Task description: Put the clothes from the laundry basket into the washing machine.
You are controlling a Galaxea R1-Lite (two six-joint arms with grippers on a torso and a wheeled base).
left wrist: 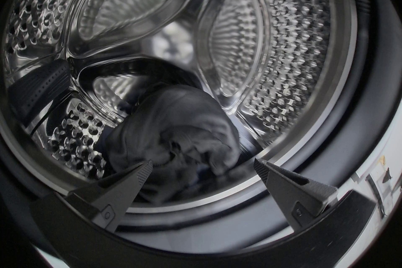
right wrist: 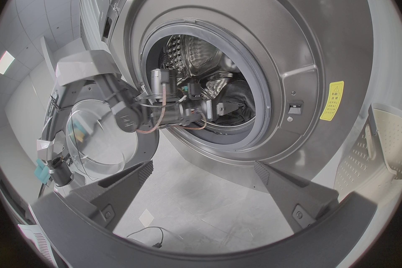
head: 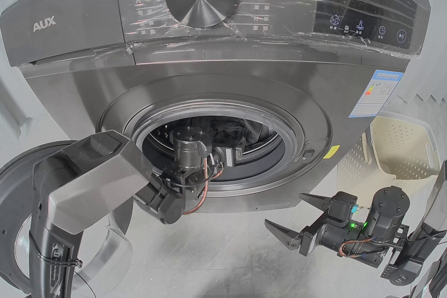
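From the head view, the grey front-loading washing machine [head: 223, 80] stands with its round glass door [head: 28, 201] swung open on the robot's left. The left end effector [head: 235, 151] is inside the door opening. Behind it, a dark grey crumpled cloth [head: 244, 130] lies in the drum. The right end effector [head: 291, 215] hangs over the floor in front of the machine with its fingers spread and nothing between them. The cream perforated plastic laundry basket [head: 400, 150] sits just beside the machine on the right, and I cannot see its bottom.

The left wrist view looks into the perforated steel drum [left wrist: 293, 51]. The left end effector [left wrist: 203, 163] is wide open and grips nothing. The cloth [left wrist: 176, 135] is heaped low in the drum just past the fingertips.

In the right wrist view the right end effector [right wrist: 203, 164] is equally wide open and empty, facing the machine [right wrist: 293, 30], with the basket [right wrist: 377, 147] at the side.

The garment is probably light, limp and easily bunched. A pinch on a raised fold should hold best, though a trailing edge may catch on the door seal.
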